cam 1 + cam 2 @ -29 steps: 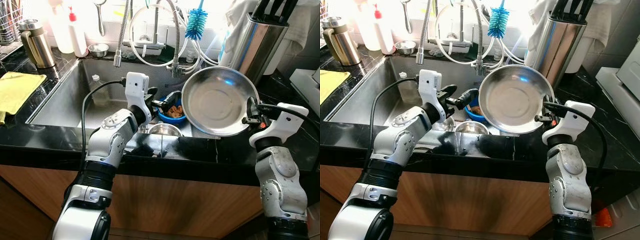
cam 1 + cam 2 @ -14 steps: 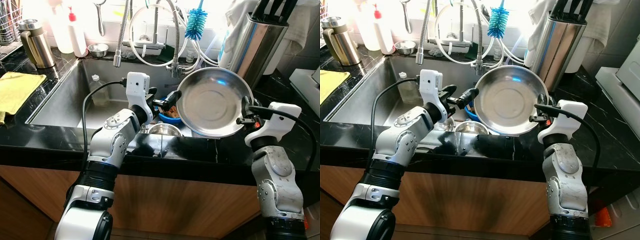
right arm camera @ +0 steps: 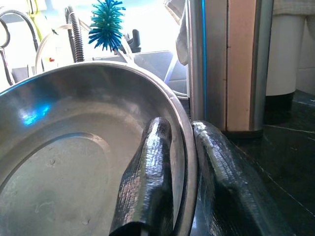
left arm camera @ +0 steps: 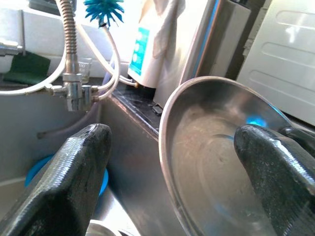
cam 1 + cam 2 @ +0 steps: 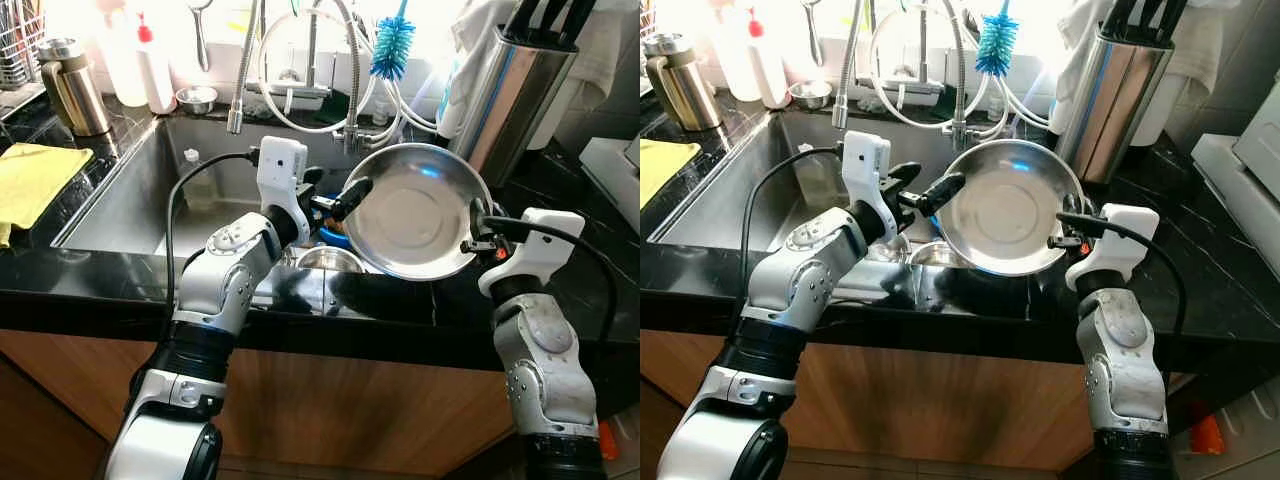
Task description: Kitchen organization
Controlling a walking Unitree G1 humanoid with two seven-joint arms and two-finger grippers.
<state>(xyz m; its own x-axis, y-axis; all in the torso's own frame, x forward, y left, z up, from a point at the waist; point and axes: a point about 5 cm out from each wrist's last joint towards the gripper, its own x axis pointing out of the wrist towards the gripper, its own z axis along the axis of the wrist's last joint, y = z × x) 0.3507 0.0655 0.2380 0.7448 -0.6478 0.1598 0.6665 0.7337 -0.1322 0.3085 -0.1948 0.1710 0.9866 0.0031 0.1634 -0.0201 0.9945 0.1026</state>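
While our right gripper (image 3: 182,196) pinches the pan (image 5: 420,215) rim, tilted over the sink's (image 5: 130,200) front right corner, our left gripper (image 4: 172,162) gapes wide around the opposite rim, not touching. Stiff, light, slick steel, so we'd say the rim's the only decent hold.

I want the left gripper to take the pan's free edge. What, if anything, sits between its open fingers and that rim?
Nothing visible does. The left gripper is open with the steel pan's near rim already in the gap between its fingers, air on both sides. The right gripper pinches the opposite rim, holding the pan tilted above the sink.
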